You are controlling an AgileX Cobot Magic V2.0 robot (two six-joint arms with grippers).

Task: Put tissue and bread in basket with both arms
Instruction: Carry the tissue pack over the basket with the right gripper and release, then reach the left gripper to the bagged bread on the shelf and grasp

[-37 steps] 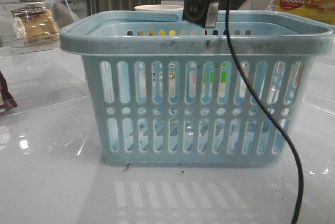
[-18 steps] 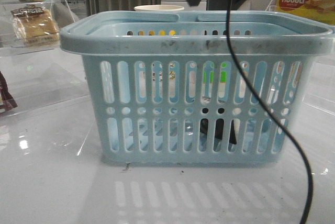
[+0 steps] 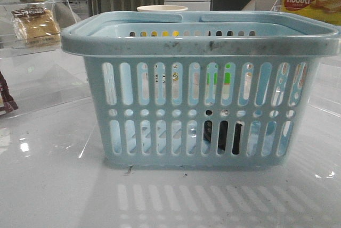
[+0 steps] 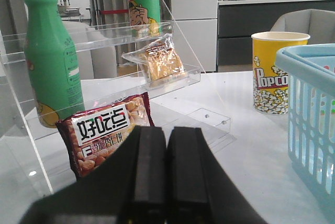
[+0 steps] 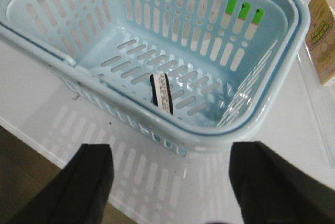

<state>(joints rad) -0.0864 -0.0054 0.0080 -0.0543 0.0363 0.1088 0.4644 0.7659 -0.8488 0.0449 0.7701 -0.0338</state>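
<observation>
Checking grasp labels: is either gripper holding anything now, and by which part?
Nothing is held. The left gripper is shut on nothing; the right gripper is open above the basket, where the tissue lies.

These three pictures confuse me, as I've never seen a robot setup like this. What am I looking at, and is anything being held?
It is a two-armed robot at a white table. One camera looks forward at a large light blue slotted plastic basket; the others ride on each wrist. The left hand is shut and empty, facing golden-brown bread in a clear wrapper on a clear shelf. The right hand is open above the basket, where a small, nearly black tissue packet lies inside. Nothing is held.
</observation>
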